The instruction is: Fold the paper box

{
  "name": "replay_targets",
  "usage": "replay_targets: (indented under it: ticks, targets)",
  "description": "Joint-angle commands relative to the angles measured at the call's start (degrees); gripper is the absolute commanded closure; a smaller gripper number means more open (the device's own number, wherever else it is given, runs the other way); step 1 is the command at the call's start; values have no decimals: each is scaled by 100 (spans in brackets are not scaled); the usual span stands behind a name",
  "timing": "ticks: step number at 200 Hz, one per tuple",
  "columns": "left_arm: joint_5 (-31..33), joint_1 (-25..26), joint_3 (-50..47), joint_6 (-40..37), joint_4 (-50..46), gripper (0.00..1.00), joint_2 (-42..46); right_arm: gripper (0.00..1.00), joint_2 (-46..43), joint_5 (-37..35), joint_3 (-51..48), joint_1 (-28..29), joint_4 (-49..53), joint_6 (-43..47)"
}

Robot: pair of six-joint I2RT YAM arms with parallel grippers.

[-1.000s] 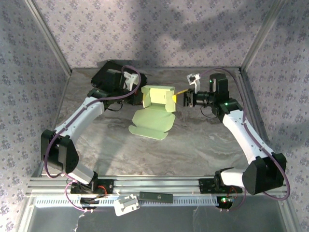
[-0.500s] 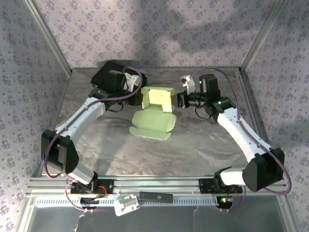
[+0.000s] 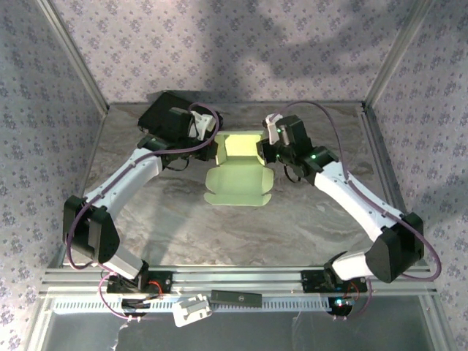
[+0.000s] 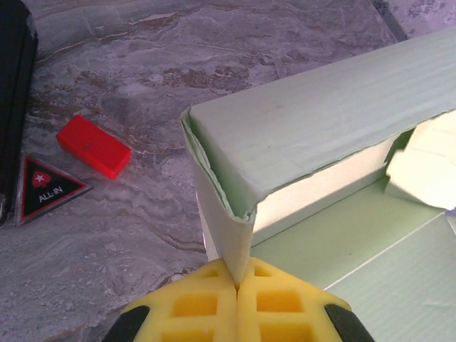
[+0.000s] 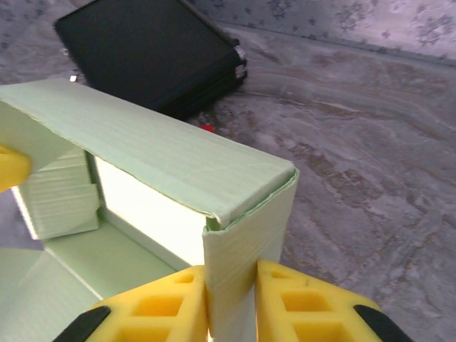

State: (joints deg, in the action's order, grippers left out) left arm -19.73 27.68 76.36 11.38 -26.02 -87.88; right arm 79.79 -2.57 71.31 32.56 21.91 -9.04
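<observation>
The right gripper [image 3: 265, 151] has swung in from the right side of the table [image 3: 314, 219] over the last second. It is now closing on the right wall of the paper box [image 3: 238, 172], its 2 yellow pads [image 5: 306, 303] on either side of the folded cardboard. Opposite it, the left gripper [image 4: 236, 281] stays clamped shut on the box's left wall at the corner, as it was a second ago.

The pale green box sits toward the far middle of the table, with its back and side walls standing and its lid flap lying flat toward the arms. That flap was skewed a second ago and now lies square to the box. A black case [image 3: 157, 110] lies behind the left arm, with a small red block [image 4: 94, 146] near it.

With the left wall held and the right one about to be, the box looks nearly braced for locking the walls and closing the lid, steps not yet done.
</observation>
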Motion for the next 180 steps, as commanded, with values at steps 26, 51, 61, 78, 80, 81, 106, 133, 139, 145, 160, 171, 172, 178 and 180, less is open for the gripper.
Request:
replay_targets:
  ticks: [26, 51, 61, 78, 80, 81, 106, 133, 139, 145, 160, 171, 172, 178, 180]
  targets:
    - [-29, 256, 219, -33, -24, 100, 157, 100, 477, -1733, 480, 530, 385, -355]
    - [284, 390, 278, 9, -149, 100, 152, 100, 569, -2156, 451, 667, 351, -599]
    - [375, 429, 284, 15, -183, 100, 161, 100, 575, -2045, 424, 664, 290, -608]
    - [462, 470, 266, 45, -192, 100, 173, 100, 651, -1969, 487, 635, 334, -591]
    - [468, 467, 266, 48, -193, 100, 174, 99, 660, -1961, 493, 633, 338, -591]
    - [473, 471, 266, 48, -193, 100, 174, 98, 661, -1955, 500, 627, 339, -586]
    - [505, 476, 240, 79, -192, 100, 189, 82, 689, -1820, 471, 474, 274, -564]
    - [541, 497, 180, 69, -131, 100, 246, 76, 701, -1855, 368, 353, 102, -407]
    - [536, 503, 181, 65, -131, 100, 253, 76, 714, -1844, 358, 327, 63, -366]
    - [544, 509, 181, 59, -124, 100, 252, 76, 732, -1837, 352, 303, 37, -341]
    - [549, 510, 189, 60, -135, 100, 233, 77, 774, -1765, 378, 269, -11, -292]
    - [565, 523, 194, 58, -127, 100, 220, 82, 816, -1777, 419, 267, -6, -270]
    - [575, 525, 195, 58, -129, 100, 219, 82, 817, -1779, 423, 268, 0, -267]
    - [603, 530, 195, 65, -130, 100, 218, 86, 835, -1831, 447, 281, 21, -261]
    - [608, 533, 204, 66, -135, 100, 216, 87, 841, -1852, 455, 290, 32, -264]
